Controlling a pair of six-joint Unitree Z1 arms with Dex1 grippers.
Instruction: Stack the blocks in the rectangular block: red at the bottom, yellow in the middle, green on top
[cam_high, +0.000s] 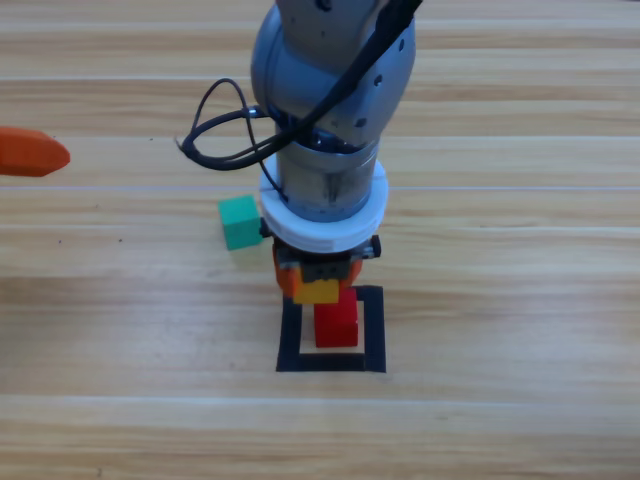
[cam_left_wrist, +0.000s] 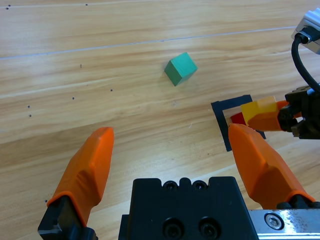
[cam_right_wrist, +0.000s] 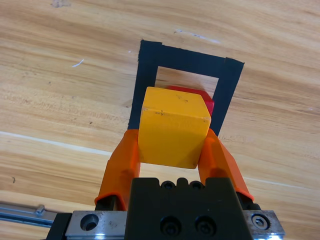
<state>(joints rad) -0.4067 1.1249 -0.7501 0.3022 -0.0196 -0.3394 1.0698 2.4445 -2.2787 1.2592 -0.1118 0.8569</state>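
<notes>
Wooden table (cam_high: 520, 420) carries the rectangular block (cam_high: 331, 362), with red (cam_high: 337, 322) inside it and green (cam_high: 240, 221) outside, near the arm. We find the right gripper (cam_right_wrist: 172, 152) pinching yellow (cam_right_wrist: 172, 127) on two opposite faces just above red, while the left gripper (cam_left_wrist: 170, 155) waits at the left edge, jaws spread; we judge these cubes light, rigid and smooth-faced, best gripped squarely across flat sides

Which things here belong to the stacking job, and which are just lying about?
Job:
- red cube, in the tape frame
- yellow cube, held by right gripper
- green cube, on the table

Lying about:
- nothing; left gripper waits open
</notes>
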